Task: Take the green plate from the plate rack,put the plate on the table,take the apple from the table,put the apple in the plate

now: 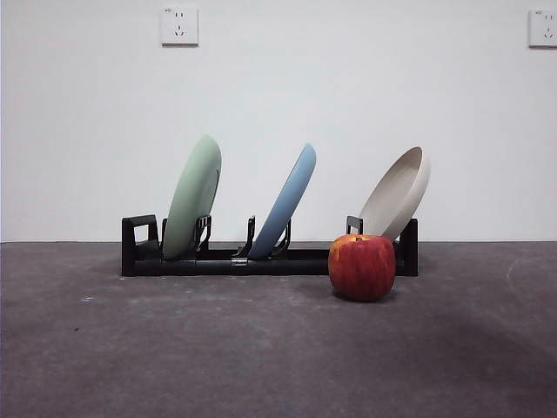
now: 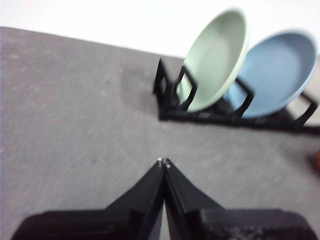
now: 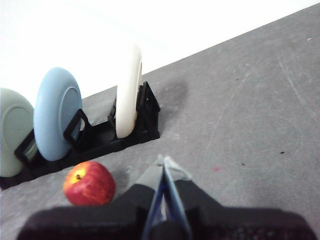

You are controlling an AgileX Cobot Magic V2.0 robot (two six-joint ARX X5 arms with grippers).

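The pale green plate (image 1: 193,198) leans in the leftmost slot of the black plate rack (image 1: 261,259); the left wrist view also shows this green plate (image 2: 216,60) in the plate rack (image 2: 172,100). A red apple (image 1: 361,266) rests on the grey table (image 1: 261,348) just in front of the rack's right end, and the apple (image 3: 89,183) shows in the right wrist view too. My left gripper (image 2: 163,162) hangs shut and empty, some way off from the rack's green-plate end. My right gripper (image 3: 164,161) is shut, empty, apart from the apple. Neither arm shows in the front view.
A light blue plate (image 1: 285,202) stands in the middle slot and a cream-white dish (image 1: 399,193) leans at the rack's right end. A white wall with two sockets (image 1: 179,26) rises behind the table.
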